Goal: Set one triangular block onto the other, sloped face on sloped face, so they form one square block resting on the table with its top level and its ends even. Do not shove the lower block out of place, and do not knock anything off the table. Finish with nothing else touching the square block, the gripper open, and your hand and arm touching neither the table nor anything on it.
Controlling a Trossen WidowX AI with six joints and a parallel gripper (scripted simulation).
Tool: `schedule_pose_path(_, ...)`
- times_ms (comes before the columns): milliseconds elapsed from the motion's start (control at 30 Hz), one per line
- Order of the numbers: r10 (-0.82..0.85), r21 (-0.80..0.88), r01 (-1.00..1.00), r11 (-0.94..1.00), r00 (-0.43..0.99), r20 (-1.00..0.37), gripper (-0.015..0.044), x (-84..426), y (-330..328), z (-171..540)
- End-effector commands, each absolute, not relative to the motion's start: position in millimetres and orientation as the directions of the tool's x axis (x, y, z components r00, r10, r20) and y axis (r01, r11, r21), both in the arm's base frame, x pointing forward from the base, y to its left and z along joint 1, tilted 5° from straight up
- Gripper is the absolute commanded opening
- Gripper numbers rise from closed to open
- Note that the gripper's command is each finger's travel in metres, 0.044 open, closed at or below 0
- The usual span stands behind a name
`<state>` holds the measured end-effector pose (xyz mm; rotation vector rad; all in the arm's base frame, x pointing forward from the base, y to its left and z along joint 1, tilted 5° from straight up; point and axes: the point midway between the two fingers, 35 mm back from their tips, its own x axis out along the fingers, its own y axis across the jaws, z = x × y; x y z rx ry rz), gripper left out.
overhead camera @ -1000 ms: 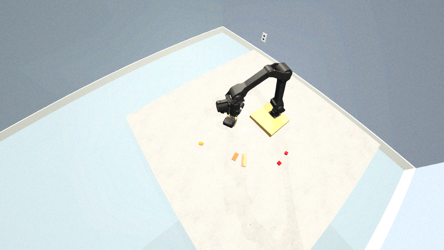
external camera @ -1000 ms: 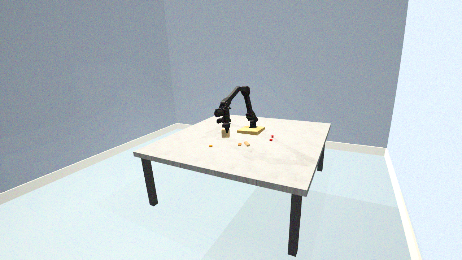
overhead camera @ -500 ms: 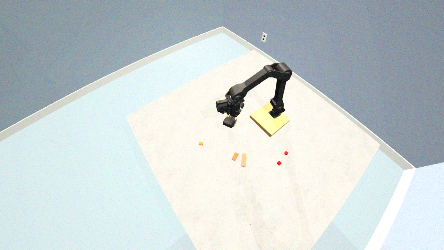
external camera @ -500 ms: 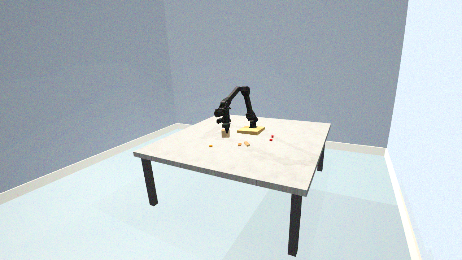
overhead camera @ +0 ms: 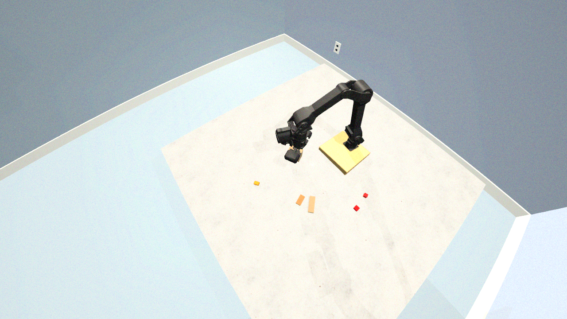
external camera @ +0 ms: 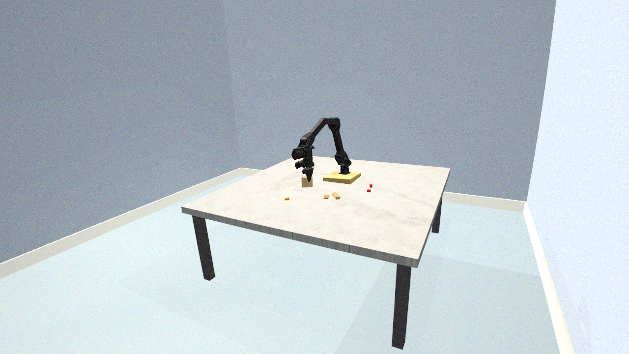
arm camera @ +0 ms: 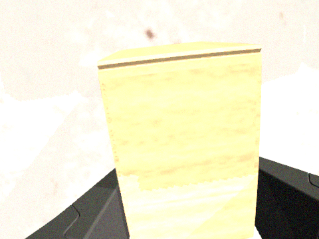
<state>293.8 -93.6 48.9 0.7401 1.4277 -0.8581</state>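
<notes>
My gripper point(overhead camera: 293, 153) point(external camera: 308, 175) point(arm camera: 180, 167) is shut on the upper triangular block point(arm camera: 186, 126), with one black finger on each side. Its broad flat face fills the middle of the wrist view. A narrow strip of the lower triangular block point(arm camera: 199, 46) shows beyond its far edge, with a thin dark line between them. In the exterior view the two together look like one squarish tan block point(external camera: 306, 182) at table level. The sloped faces are hidden, so I cannot tell whether they touch fully. The near ends are out of view.
An orange-yellow piece point(overhead camera: 257, 183) point(external camera: 286, 198), an orange slab point(overhead camera: 300, 200) point(external camera: 326, 196) and a longer tan slab point(overhead camera: 312, 204) point(external camera: 335, 195) lie nearer the front. Two red cubes point(overhead camera: 365, 195) point(overhead camera: 356, 208) lie to the right. The arm stands on a yellow board point(overhead camera: 340, 156) point(external camera: 338, 178).
</notes>
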Motion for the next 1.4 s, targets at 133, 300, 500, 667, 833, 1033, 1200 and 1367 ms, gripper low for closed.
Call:
schedule_pose_path(133,-0.059,-0.067,0.853,0.517,-0.043,-0.997,0.0263,294,-94,49)
schedule_pose_path(300,-0.059,-0.067,0.853,0.517,-0.043,-0.997,0.0394,294,-94,49)
schedule_pose_path(500,-0.059,-0.067,0.853,0.517,-0.043,-0.997,0.0440,294,-94,49)
schedule_pose_path(667,-0.059,-0.067,0.853,0.517,-0.043,-0.997,0.0440,296,-94,57)
schedule_pose_path(833,-0.058,-0.067,0.853,0.517,-0.043,-0.997,0.0440,302,-91,123)
schedule_pose_path(1033,-0.058,-0.067,0.853,0.517,-0.043,-0.997,0.0440,299,-87,159)
schedule_pose_path(1200,-0.063,-0.059,0.851,0.522,-0.030,-0.998,0.0440,301,-88,154)
schedule_pose_path(1367,-0.063,-0.059,0.851,0.522,-0.030,-0.998,0.0440,301,-88,154)
